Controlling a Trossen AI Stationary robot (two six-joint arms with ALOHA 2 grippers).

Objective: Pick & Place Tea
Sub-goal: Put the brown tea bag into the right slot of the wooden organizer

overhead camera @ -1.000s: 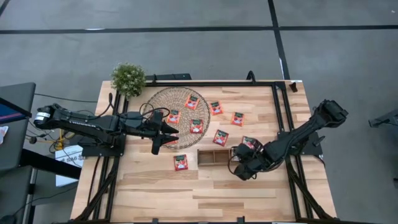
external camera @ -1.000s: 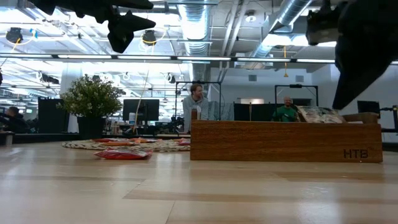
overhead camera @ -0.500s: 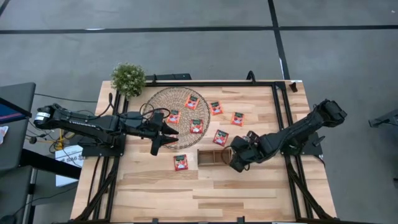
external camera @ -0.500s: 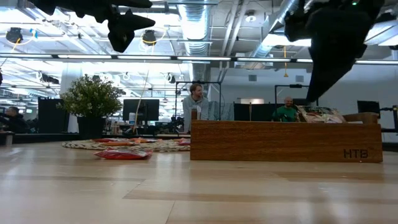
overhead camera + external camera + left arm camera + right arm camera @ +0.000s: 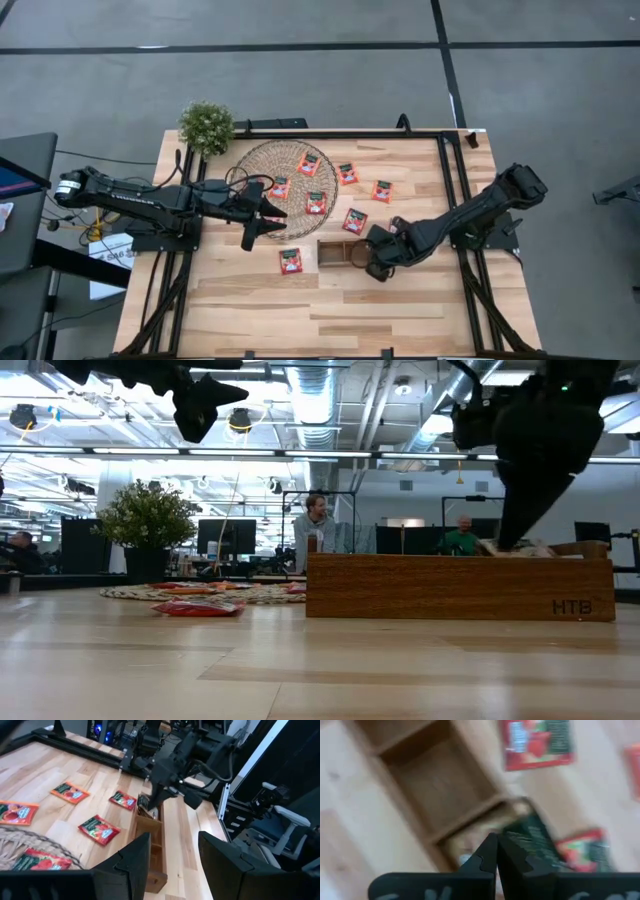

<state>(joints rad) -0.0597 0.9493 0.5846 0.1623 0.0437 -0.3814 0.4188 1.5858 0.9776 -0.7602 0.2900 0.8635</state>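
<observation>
The right gripper (image 5: 377, 270), fingers pinched together on a flat sachet, is dipping into the end compartment of the brown wooden three-part tray (image 5: 335, 254) (its other compartments look empty). Red square tea sachets (image 5: 354, 220) are lying beyond it, several on the round woven mat (image 5: 255, 165) beneath the open, empty left gripper (image 5: 255, 232), so most of the work remains.

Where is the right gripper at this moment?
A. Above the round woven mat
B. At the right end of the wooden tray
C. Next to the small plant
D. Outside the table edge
B: in the high view the right gripper is at the right end of the wooden tray, away from the woven mat and plant.
</observation>
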